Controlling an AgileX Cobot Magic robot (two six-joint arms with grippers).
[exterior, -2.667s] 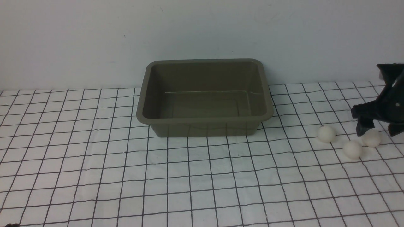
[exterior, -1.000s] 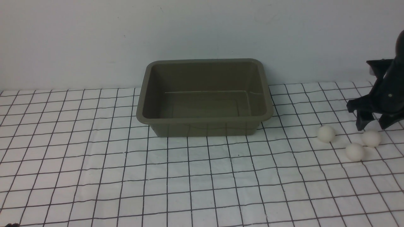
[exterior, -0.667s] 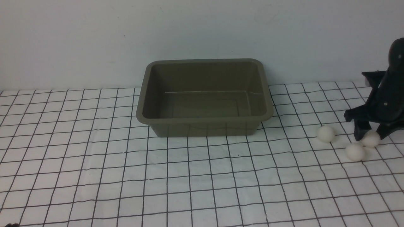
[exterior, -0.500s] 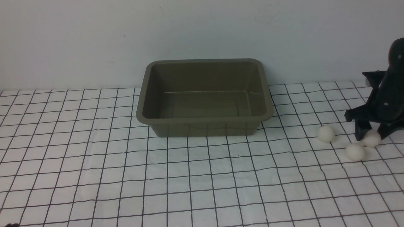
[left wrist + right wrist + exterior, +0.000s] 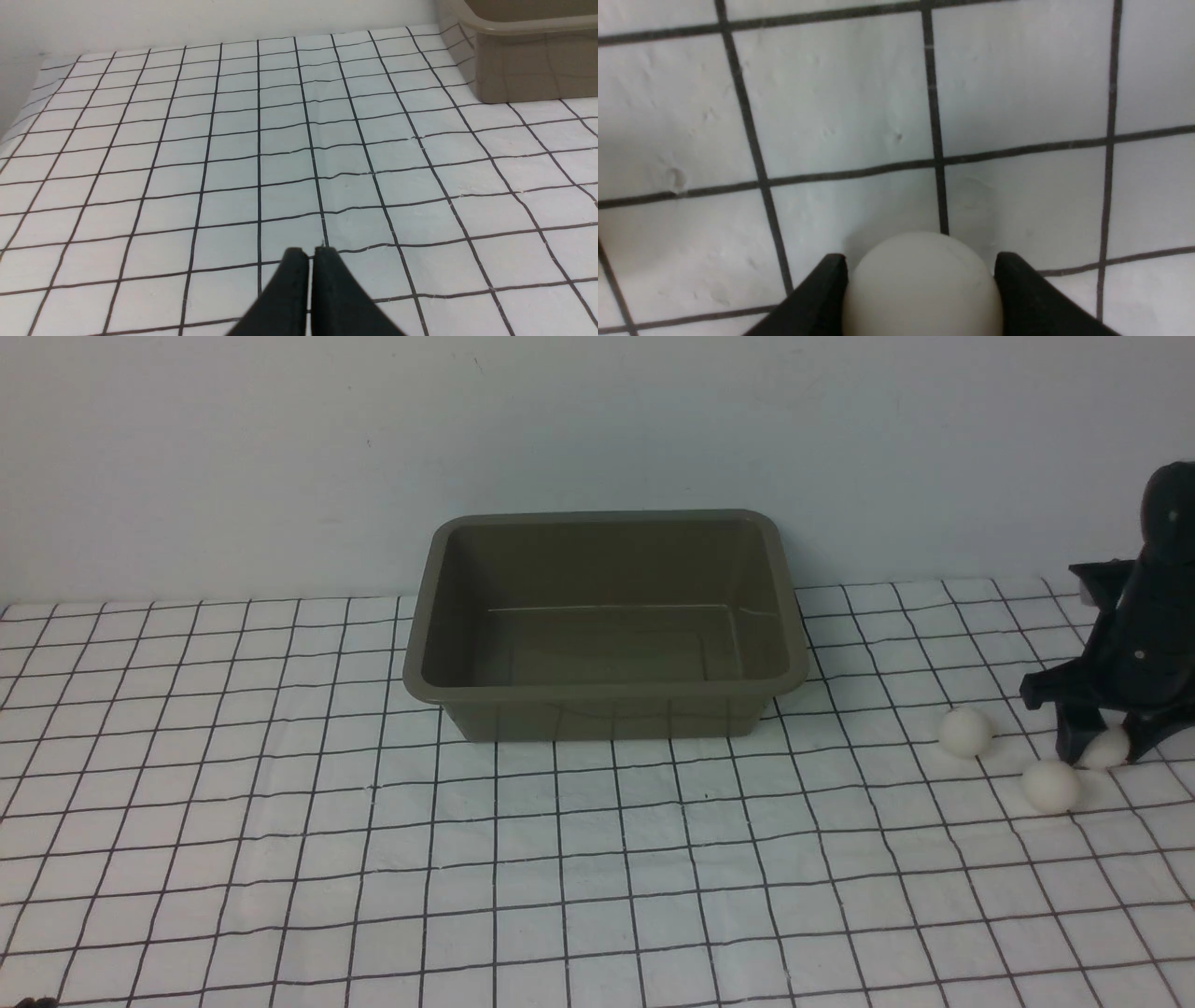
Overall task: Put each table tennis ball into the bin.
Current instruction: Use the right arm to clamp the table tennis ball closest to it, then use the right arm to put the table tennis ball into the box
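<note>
The bin [image 5: 607, 717] stands at the middle back of the table [image 5: 597, 877], close to the wall [image 5: 280, 448]. Three balls lie on the table to its right and nearer. The left ball [image 5: 964, 732] is closest to the bin. The front ball [image 5: 1050, 786] lies further right and forward. The right ball [image 5: 1107, 748] sits just behind it, between the right gripper's [image 5: 1107, 756] fingers [image 5: 817, 298], touching both.

This looks like a robotics lab bench: a white, black-gridded cloth [image 5: 597, 859] spreads flat up to a bare pale wall [image 5: 280, 448], and a black robot arm [image 5: 1144, 644] stands over it.
</note>
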